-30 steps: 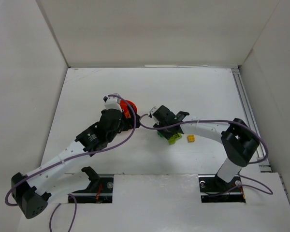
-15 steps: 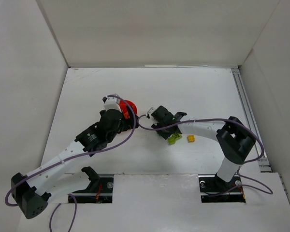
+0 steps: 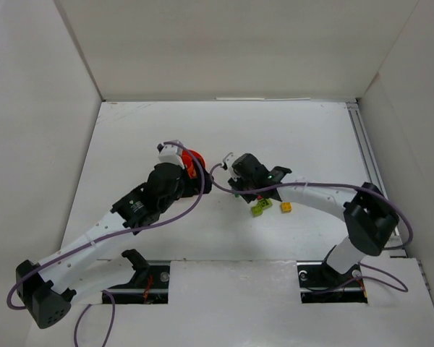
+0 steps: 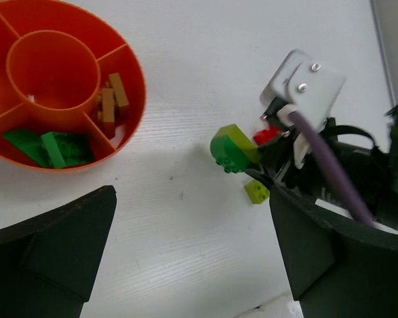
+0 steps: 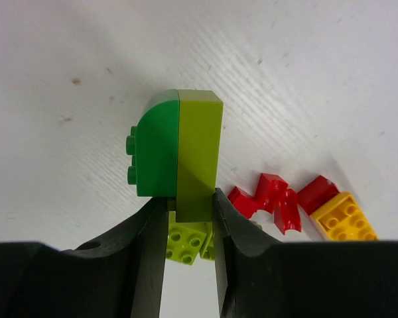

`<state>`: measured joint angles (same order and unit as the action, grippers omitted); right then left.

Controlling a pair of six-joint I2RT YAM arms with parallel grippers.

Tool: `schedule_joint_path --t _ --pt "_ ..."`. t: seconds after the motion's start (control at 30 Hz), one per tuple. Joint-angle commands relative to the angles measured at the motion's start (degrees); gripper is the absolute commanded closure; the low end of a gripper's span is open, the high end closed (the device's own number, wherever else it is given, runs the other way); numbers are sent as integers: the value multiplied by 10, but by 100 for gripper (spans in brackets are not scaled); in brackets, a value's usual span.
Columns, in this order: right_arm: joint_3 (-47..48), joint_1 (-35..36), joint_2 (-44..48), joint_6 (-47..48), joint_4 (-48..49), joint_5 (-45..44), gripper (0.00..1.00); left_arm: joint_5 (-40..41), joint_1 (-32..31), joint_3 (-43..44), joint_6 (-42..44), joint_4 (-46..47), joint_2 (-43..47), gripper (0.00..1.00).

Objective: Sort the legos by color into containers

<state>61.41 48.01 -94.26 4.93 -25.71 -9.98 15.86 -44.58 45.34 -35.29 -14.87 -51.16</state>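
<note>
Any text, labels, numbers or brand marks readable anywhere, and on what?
None readable in any view.
The orange bowl, the joined green and lime bricks in the right gripper, the red bricks and the yellow brick show no markings.
Stud tops on the loose lime brick: too blurred to read.

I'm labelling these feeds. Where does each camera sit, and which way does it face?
Top: fixed above and behind, looking down at the table; left arm and right arm show.
Left wrist: on the left arm, facing down past the open left claw at the bowl and right claw.
Right wrist: on the right arm, looking down past that claw, shut on the joined green-lime bricks.
Shared: both wrist views show those bricks.
</note>
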Motion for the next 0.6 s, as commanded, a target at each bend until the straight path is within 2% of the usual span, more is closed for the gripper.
schedule_joint_path --t 0.0,0.2,0.33,0.4,0.57 --pt "5 -4 76 -30 52 14 95 -72 -2 1 12 56 12 0" --pt "10 -9 154 -54 67 98 98 -189 -2 -27 12 164 5 0" --pt "22 -14 183 -70 67 150 98 -239 -2 -58 -5 250 -1 0" --pt "34 -20 199 -76 62 174 98 -253 -2 -65 -15 309 -6 0" --pt "49 -20 211 -108 54 203 98 -233 -2 -67 -26 326 -34 0"
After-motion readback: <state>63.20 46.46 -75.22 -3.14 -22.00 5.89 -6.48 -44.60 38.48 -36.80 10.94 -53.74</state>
